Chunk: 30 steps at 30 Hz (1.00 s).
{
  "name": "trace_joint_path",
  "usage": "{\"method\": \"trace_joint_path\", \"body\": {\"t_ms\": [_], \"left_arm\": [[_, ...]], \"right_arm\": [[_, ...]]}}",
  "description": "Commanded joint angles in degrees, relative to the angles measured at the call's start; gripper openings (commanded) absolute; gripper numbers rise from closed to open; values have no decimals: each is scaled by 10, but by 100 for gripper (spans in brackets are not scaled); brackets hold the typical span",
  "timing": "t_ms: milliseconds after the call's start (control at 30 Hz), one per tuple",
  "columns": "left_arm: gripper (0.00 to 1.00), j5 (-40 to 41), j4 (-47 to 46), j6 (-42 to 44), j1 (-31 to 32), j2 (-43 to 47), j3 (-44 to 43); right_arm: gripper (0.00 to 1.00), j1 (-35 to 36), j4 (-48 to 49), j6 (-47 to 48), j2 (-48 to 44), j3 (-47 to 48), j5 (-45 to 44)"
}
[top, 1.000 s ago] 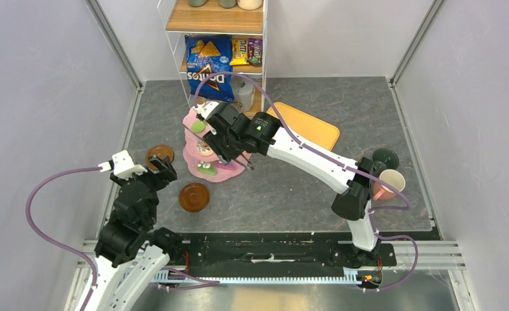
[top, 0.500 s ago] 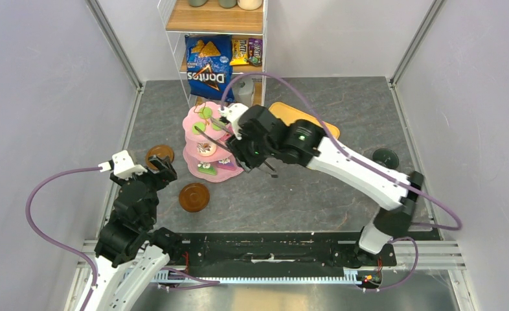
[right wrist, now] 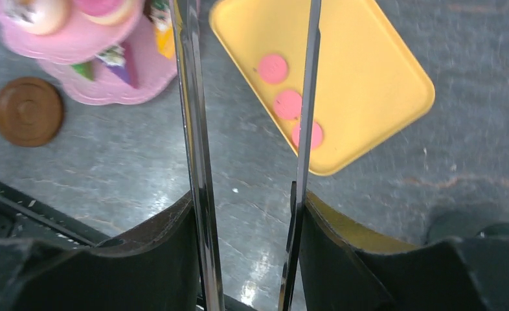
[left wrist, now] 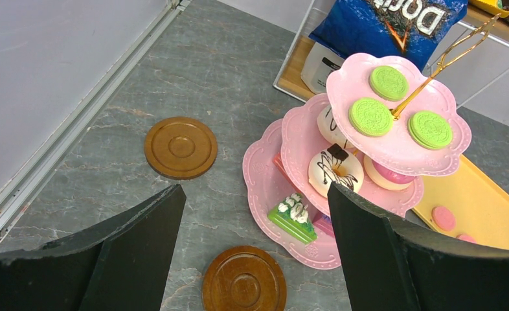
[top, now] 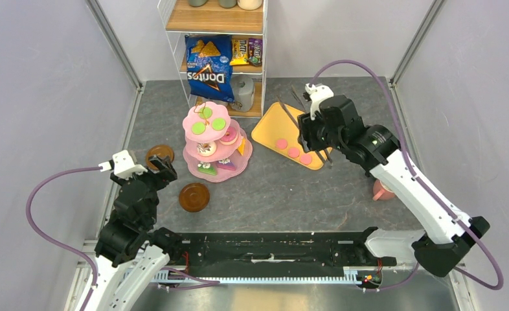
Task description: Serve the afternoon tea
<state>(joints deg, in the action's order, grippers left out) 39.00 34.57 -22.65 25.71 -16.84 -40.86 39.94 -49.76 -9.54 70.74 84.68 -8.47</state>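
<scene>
The right pincer (right wrist: 248,246), right of centre in the top view, is clamped half shut on the metal tongs (right wrist: 197,129). The two blades stand apart over the yellow tray (top: 268,126) and its three pink macarons (top: 293,151); whether they touch, I cannot tell. The left pincer (top: 164,170), at the left, gapes wide and empty near two brown saucers (top: 194,197). The pink stand (left wrist: 265,155), at centre, carries green macarons (left wrist: 372,116), donuts (left wrist: 335,170) and cake slices (left wrist: 293,210).

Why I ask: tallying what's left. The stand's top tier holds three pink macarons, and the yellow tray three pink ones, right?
No: the top tier holds three green macarons, as the left wrist view shows. The yellow tray does hold three pink macarons.
</scene>
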Motion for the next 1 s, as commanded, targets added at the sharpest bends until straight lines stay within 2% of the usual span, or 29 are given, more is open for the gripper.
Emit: {"method": "trace_joint_path", "body": {"t_ms": [0,200,400,600,967], "left_arm": [[89,7,-13,-12,-4,-8,3],[89,6,-14,-13,-4,-8,3],[89,5,-15,-13,-3,-5,3],[89,5,-16,-13,-3,-1,2],[89,0,-19,-11,-4,1,3]], "right_arm": [[56,-64,46,-2,9,-59,32],[56,-156,107,22,72,-95,117],[55,-207,130,73,174,-42,156],[54,-218,133,105,267,-3,168],[57,-228,134,167,362,-15,159]]}}
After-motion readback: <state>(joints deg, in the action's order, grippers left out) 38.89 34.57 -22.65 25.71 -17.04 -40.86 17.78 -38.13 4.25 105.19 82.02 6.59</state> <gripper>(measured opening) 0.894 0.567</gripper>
